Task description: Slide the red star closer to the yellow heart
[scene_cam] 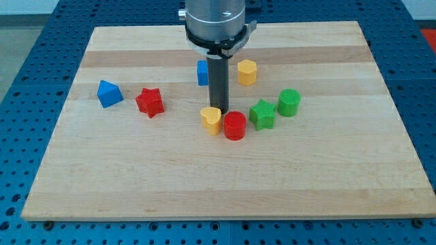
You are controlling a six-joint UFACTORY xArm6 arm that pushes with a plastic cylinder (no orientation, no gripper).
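Note:
The red star point(150, 102) lies left of the board's middle. The yellow heart point(212, 120) lies to its right, about ninety pixels away, touching a red cylinder point(235, 126) on its right side. My tip point(219, 109) comes down just behind the yellow heart and the red cylinder, at the gap between them. The tip is well to the right of the red star.
A blue triangular block point(108, 93) lies left of the red star. A blue cube point(202, 73) is partly hidden behind the rod. A yellow hexagon point(247, 71), a green star point(262, 113) and a green cylinder point(289, 103) lie to the right. The wooden board point(136, 177) sits on a blue perforated table.

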